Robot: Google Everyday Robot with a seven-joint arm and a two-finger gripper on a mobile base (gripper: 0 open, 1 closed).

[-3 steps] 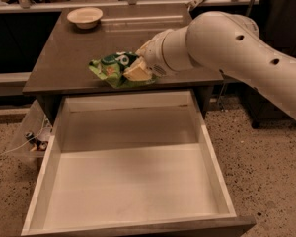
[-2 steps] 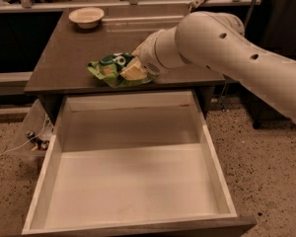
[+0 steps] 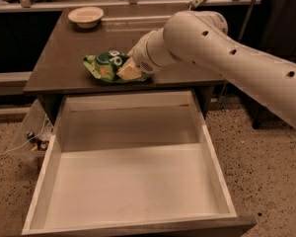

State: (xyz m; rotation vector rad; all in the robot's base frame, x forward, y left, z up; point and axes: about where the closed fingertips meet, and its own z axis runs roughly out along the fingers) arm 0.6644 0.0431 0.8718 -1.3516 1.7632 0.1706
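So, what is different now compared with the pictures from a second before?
The arm swung a little toward the left of the picture, and the gripper shifted slightly with it, staying against the right end of the green snack bag on the table. It grips the bag. The bag shifted slightly left too, while the bowl and the open drawer kept their places.

Cream end effector (image 3: pixel 129 71) at the green, white-printed bag (image 3: pixel 102 66); brown table (image 3: pixel 59 51), white drawer (image 3: pixel 133 194).
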